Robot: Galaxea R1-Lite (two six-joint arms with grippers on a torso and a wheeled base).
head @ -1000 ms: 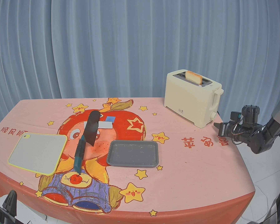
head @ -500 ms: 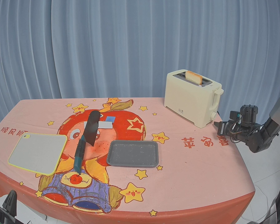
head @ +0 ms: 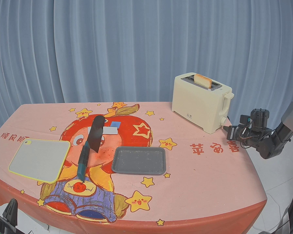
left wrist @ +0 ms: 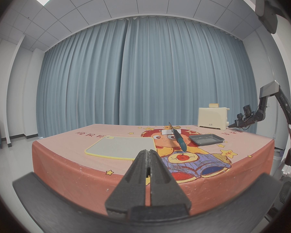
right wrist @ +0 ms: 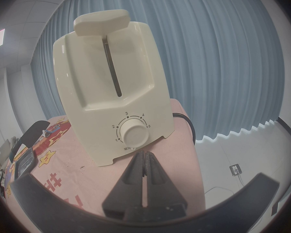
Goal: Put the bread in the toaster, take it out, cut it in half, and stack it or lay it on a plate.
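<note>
The right gripper (head: 224,127) has crept in over this last second, and now we have it just beside the toaster (head: 198,103), at its lever end, near the dial (right wrist: 135,135). Its fingers are pressed together, holding nothing. The bread (head: 202,80) stands tall in the toaster's slot and the lever (head: 229,95) sits up. We read this as lining up to work that dial, so toasting may be about to start. The left gripper (left wrist: 148,154) waits well away from the toaster, closed and empty. The knife (head: 88,143) lies untouched, far from the toaster.
</note>
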